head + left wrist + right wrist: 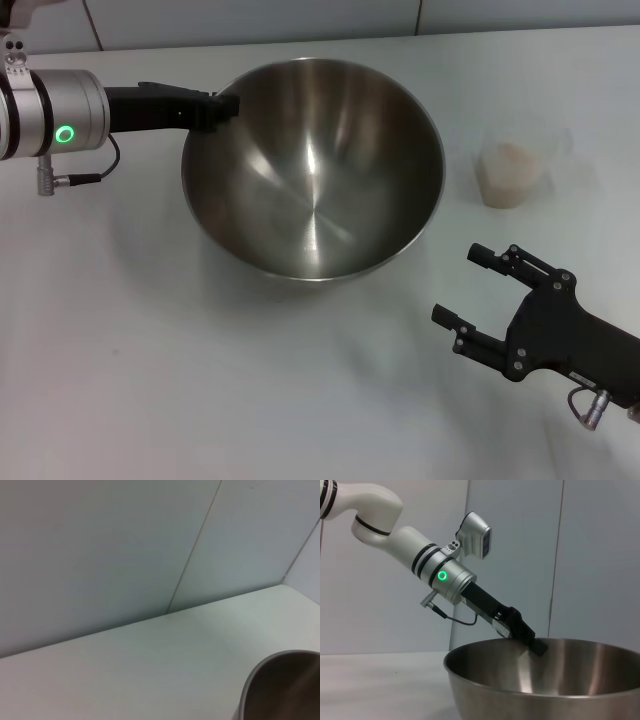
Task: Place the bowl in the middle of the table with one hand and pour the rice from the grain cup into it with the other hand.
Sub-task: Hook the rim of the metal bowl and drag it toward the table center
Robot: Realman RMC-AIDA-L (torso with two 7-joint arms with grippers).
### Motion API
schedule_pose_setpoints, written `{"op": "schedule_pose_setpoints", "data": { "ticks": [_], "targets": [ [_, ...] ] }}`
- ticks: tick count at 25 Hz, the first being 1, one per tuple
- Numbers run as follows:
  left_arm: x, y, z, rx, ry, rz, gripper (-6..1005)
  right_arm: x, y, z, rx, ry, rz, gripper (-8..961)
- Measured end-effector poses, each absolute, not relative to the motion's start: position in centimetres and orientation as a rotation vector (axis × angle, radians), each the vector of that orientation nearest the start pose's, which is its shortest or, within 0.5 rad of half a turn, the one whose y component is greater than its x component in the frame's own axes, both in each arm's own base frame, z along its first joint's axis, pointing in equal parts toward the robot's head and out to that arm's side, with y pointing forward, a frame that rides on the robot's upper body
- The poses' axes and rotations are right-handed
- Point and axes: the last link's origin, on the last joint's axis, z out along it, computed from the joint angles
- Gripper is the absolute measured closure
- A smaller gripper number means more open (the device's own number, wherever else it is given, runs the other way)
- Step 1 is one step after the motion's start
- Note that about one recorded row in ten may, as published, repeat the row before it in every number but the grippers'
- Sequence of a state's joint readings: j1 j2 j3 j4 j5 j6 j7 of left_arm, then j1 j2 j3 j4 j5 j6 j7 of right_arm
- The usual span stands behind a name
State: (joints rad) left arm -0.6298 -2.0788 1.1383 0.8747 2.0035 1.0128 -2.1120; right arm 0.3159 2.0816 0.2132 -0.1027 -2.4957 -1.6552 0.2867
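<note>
White tabletop (150, 360) fills the scene, with pale wall panels rising behind its far edge. Near the middle, slightly toward the far side, sits the bowl (312, 170), a big steel one with a bright brushed inside and nothing in it. Reaching in from the left edge, the left gripper (222, 108) is clamped on the bowl's far-left rim; the right wrist view shows its dark fingers (536, 645) hooked over that rim. Well apart from the bowl, toward the right edge, stands the grain cup (512, 165), upright and clear, with the rice (510, 172) heaped inside as a pale mass. At the near-right corner the right gripper (465, 288) hovers above the tabletop with its two black fingers spread wide, grasping nothing, apart from both the cup and the bowl.
</note>
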Motion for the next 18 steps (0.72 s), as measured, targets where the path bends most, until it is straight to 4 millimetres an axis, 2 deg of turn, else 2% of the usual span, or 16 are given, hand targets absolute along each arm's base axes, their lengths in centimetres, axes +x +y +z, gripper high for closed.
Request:
{"op": "schedule_pose_setpoints", "data": {
  "ticks": [5,10,18],
  "targets": [
    [-20.6,41.5,-1.3,-2.42,-1.009,-0.412,944,31.9,21.4,-5.1,-2.316,0.166,0.864,282],
    [-21.8,41.5,-2.1,-2.385,-1.049,-0.397,942,31.8,21.6,-5.0,-2.318,0.16,0.865,284],
    [-22.2,41.3,-2.8,-2.387,-1.054,-0.428,940,31.7,21.8,-5.0,-2.32,0.155,0.861,286]
  ]
}}
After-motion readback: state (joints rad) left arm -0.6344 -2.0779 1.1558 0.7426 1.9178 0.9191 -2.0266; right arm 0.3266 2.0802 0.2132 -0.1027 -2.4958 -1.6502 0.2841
